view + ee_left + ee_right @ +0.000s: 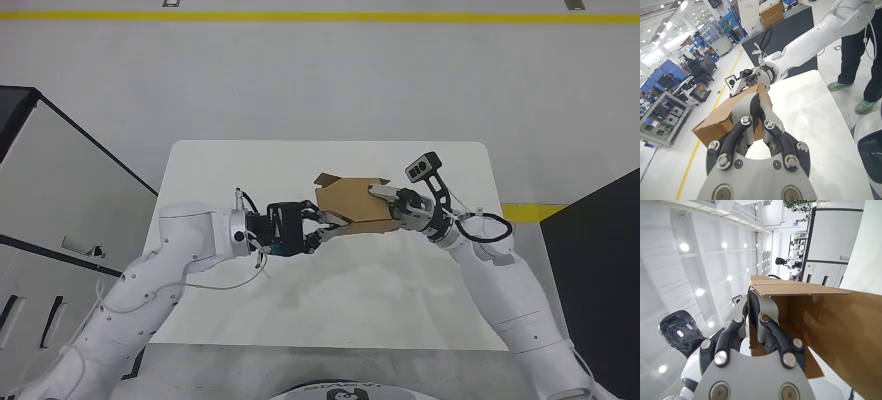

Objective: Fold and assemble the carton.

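The carton [352,206] is being held over the right-centre of the table [240,180], its long axis running left to right between the two arms, so neither is sitting nearer. The left gripper [756,99] is pinching a panel at the carton's near-left end. The right gripper [750,297] is pinching a wall edge at the far-right end, so the coming fold is probably depending on these opposed holds.

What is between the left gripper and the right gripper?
The carton, gripped at opposite ends by the left gripper and the right gripper; the top view shows it.
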You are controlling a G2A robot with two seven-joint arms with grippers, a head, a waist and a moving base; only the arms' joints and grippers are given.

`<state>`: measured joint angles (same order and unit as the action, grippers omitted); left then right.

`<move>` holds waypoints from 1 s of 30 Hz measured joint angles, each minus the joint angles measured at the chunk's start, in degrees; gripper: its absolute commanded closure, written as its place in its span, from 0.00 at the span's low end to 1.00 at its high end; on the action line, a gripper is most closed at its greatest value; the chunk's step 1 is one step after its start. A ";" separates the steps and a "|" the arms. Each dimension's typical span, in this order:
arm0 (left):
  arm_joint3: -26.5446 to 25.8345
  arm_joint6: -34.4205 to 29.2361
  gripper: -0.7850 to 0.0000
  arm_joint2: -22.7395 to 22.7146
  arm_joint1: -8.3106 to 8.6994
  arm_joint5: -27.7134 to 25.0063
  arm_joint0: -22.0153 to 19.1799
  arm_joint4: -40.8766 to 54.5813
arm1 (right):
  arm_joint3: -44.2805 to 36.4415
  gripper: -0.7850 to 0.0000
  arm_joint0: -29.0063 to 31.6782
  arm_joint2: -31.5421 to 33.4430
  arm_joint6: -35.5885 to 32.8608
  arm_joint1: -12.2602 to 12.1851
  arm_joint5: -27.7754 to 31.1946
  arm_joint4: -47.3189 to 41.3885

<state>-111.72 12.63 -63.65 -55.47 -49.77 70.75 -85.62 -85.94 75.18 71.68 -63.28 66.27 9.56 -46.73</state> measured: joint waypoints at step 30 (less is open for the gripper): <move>1.39 -0.25 1.00 -1.61 0.03 0.69 -1.00 0.16 | 2.33 1.00 -2.28 -0.55 -0.82 -0.57 -3.25 8.18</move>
<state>-110.33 12.38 -65.26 -55.45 -49.08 69.75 -85.46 -83.61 72.90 71.14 -64.10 65.70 6.31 -38.55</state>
